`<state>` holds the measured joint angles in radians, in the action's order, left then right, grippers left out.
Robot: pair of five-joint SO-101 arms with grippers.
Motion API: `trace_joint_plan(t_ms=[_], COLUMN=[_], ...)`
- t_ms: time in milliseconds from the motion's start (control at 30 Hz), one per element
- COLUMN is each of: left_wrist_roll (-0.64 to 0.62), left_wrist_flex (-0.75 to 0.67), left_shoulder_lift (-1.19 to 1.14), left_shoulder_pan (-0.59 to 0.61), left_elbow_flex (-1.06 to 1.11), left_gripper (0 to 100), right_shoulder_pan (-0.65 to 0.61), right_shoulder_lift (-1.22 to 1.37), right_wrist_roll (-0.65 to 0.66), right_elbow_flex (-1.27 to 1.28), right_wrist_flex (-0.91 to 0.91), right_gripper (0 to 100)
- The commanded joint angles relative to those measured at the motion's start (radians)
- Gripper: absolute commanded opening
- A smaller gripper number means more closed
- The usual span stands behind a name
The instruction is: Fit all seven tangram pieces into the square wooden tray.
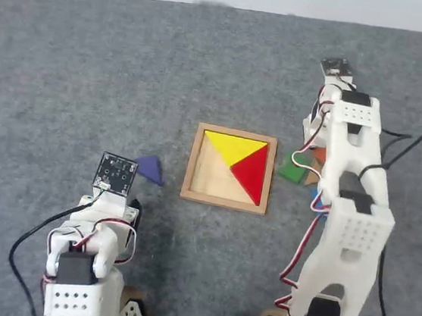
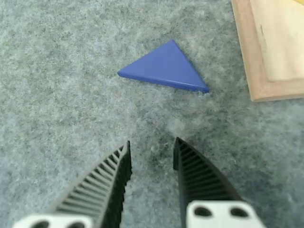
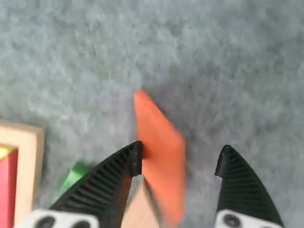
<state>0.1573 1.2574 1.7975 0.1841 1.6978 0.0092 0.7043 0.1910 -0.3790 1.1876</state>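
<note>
The tray [image 1: 209,177] holds a yellow triangle [image 1: 233,147] and a red triangle [image 1: 252,170]. A blue triangle [image 2: 164,70] lies beside it, before the narrowly parted left pincer [image 2: 152,142]. The wide right pincer [image 3: 182,148] straddles a blurred orange piece [image 3: 159,142]; a green piece [image 3: 72,177] is half-hidden.

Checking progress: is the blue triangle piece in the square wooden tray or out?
Out: the blue triangle piece lies on the grey carpet, apart from the square wooden tray.

Soft, even light; faint shadows
</note>
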Motion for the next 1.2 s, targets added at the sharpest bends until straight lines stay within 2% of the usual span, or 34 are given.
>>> trace_joint_plan(t_ms=[0, 167, 333, 467, 733, 1000, 1167], left_wrist_roll=[-0.009, -0.009, -0.009, -0.009, -0.009, -0.009, -0.009], left_wrist_flex=[0.005, 0.005, 0.005, 0.005, 0.005, 0.005, 0.005], left_shoulder_lift=[0.020, 0.020, 0.020, 0.020, 0.020, 0.020, 0.020], left_shoulder_pan=[0.006, 0.006, 0.006, 0.006, 0.006, 0.006, 0.006], left_elbow_flex=[-0.015, -0.015, -0.015, -0.015, -0.015, -0.015, -0.015], left_gripper=[14, 14, 14, 14, 14, 14, 14], right_shoulder_pan=[0.016, 0.010, 0.018, 0.018, 0.007, -0.016, -0.168], right_shoulder_lift=[0.050, 0.130, 0.148, 0.142, 0.018, -0.054, -0.091], right_wrist_roll=[0.017, 0.015, 0.014, 0.009, -0.064, -0.071, -0.075], right_elbow_flex=[-0.141, -0.227, -0.250, -0.261, -0.371, -0.377, -0.377], right_wrist_flex=[0.022, 0.099, 0.130, 0.156, 0.331, 0.407, 0.446], right_gripper=[26.3, 25.0, 9.4, 2.8, 1.6, 1.5, 1.5])
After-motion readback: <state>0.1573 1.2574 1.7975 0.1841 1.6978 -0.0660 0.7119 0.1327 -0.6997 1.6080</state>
